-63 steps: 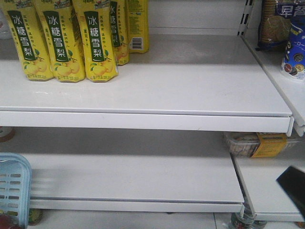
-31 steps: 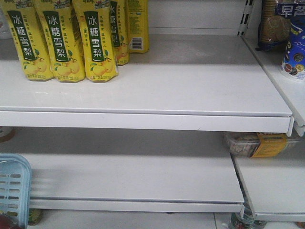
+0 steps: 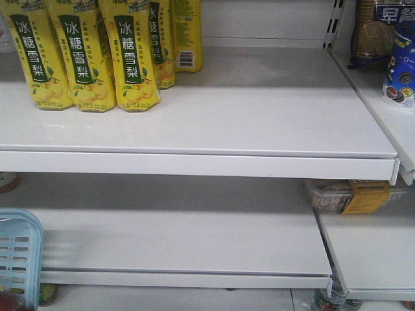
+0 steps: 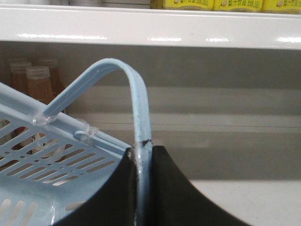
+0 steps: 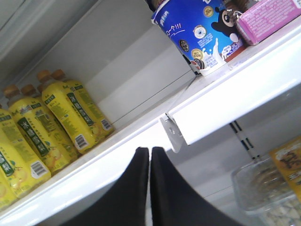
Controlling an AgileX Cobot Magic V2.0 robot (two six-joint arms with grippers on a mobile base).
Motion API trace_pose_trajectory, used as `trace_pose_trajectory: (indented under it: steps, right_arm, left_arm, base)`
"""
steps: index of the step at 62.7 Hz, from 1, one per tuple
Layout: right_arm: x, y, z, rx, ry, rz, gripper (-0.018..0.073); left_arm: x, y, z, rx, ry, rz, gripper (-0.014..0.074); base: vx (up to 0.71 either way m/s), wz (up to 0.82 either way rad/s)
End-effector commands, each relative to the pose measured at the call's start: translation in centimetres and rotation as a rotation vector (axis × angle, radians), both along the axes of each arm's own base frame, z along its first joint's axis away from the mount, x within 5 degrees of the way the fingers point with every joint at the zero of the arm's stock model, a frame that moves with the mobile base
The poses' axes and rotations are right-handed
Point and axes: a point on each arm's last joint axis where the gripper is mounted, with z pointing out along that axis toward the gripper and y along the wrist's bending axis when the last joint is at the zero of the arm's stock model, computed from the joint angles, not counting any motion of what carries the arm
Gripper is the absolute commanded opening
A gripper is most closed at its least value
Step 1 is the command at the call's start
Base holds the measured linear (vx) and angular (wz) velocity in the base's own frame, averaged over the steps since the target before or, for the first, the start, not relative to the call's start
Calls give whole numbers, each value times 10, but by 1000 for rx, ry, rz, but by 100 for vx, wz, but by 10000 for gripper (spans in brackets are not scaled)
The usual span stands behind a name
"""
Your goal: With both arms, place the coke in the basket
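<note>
Left end effector is clamping the thin handle of the light, flexible basket below the shelf, while the right end effector is pressed together, empty; no coke is visible.

Your left gripper has its black jaws pinched tight on the basket handle, which rises from between them and arches over to the left. Your right gripper has its jaws pressed together with nothing between them, tilted upward.
</note>
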Motion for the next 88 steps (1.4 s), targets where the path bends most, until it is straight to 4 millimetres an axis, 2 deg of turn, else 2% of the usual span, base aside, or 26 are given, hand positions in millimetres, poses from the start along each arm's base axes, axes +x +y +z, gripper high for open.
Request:
trace_pose_trajectory:
  steps: [1, 10, 17, 29, 41, 88]
  right_arm:
    - [-2, -1, -8, -60, 40, -22, -4]
    - [-6, -3, -26, -171, 196, -52, -4]
    - [-6, -6, -32, -227, 266, -102, -4]
    - [-6, -13, -28, -393, 226, -234, -4]
    - [-6, -12, -24, -548, 179, -244, -4]
    - [-6, -12, -25, -459, 186, -230, -4]
  left_arm:
    - [-2, -2, 15, 41, -186, -17, -6]
    - [-2, -2, 15, 41, -185, -17, -6]
    - [-2, -2, 15, 41, -183, -17, -6]
    - [-2, -2, 15, 41, -183, -17, -6]
    - [-2, -2, 15, 41, -183, -17, -6]
    - [-2, -2, 15, 41, -183, -17, -6]
  base:
    - [0, 0]
    - [0, 0]
    - [0, 0]
    - [0, 0]
    - [0, 0]
    - [0, 0]
